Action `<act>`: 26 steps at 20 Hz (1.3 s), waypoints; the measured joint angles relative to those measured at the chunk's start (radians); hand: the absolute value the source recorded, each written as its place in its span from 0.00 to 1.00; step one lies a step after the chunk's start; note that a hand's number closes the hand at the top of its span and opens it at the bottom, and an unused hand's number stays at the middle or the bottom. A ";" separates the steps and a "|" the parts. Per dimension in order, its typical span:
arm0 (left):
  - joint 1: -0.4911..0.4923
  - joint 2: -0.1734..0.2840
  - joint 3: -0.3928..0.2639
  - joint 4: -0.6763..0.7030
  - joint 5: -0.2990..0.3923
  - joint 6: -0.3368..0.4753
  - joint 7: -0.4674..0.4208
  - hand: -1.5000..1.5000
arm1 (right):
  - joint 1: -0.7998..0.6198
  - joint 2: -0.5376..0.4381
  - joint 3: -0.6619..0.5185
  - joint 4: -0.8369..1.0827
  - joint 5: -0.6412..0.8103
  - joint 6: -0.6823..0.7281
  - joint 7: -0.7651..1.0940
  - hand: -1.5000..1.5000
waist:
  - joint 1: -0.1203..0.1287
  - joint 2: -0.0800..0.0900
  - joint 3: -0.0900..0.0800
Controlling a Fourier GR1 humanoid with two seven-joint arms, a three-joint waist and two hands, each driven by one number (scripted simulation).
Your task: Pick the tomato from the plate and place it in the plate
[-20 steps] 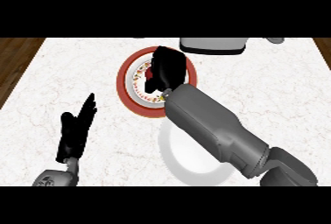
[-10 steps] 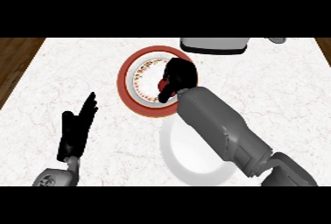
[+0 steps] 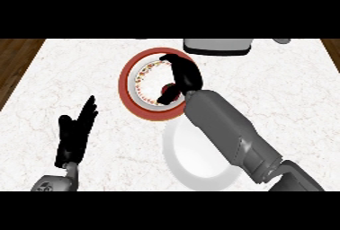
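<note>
White marble-patterned stone, faintly veined, forms the counter (image 3: 279,90), with dark wood flooring showing past its left and right edges. A round plate with a broad red rim (image 3: 126,85) and a speckled inner band sits near the middle. The right hand (image 3: 182,76), black and glossy, lies over this plate with its fingers opened out from the thumb; a small patch of red, the tomato (image 3: 167,85), shows beneath them, so the hand appears to be releasing it. The grey right forearm crosses a plain white plate (image 3: 192,157) lying just beside the red one, hiding part of it. A grey rounded object (image 3: 219,45) stands at the far edge. The left hand (image 3: 74,134) rests at lower left, fingers straight.
</note>
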 measured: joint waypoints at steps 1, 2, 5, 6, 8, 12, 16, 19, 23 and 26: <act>0.005 0.002 0.005 0.001 0.002 -0.001 -0.005 0.50 | 0.011 -0.004 -0.032 -0.023 -0.024 -0.023 -0.043 0.00 | -0.006 -0.001 0.000; 0.010 0.002 0.007 -0.001 0.005 -0.001 -0.006 0.50 | 0.021 -0.003 -0.064 -0.046 -0.050 -0.045 -0.083 0.00 | -0.009 -0.002 0.001; 0.002 0.002 0.014 0.001 0.001 0.006 0.003 0.50 | 0.071 -0.003 -0.159 -0.089 -0.128 -0.081 -0.208 0.00 | -0.019 -0.002 0.001; 0.003 0.003 0.017 0.008 0.001 0.004 -0.003 0.50 | 0.086 -0.008 -0.188 -0.104 -0.154 -0.072 -0.242 0.00 | -0.023 -0.003 0.001; 0.000 -0.004 0.012 0.005 -0.005 0.008 0.003 0.50 | 0.123 -0.010 -0.230 -0.110 -0.199 -0.057 -0.318 0.00 | -0.023 -0.005 0.000; 0.012 -0.016 0.014 0.021 -0.018 0.012 -0.020 0.50 | 0.147 -0.014 -0.300 -0.104 -0.248 0.010 -0.412 0.00 | -0.028 -0.008 -0.001; 0.021 -0.014 0.022 0.005 -0.019 -0.001 -0.021 0.50 | 0.168 -0.005 -0.331 -0.070 -0.281 0.050 -0.515 0.00 | -0.026 -0.009 -0.001; 0.042 -0.020 0.020 -0.018 -0.026 -0.004 -0.015 0.50 | 0.166 -0.004 -0.323 -0.045 -0.300 0.070 -0.564 0.00 | -0.024 -0.009 -0.001; 0.040 -0.014 0.037 -0.006 -0.020 -0.026 -0.022 0.50 | 0.161 -0.002 -0.307 0.025 -0.334 0.066 -0.645 0.00 | -0.018 -0.008 -0.001; 0.024 -0.020 0.042 0.007 -0.025 -0.031 -0.020 0.50 | 0.157 -0.001 -0.266 0.042 -0.363 0.025 -0.653 0.00 | -0.015 -0.007 -0.001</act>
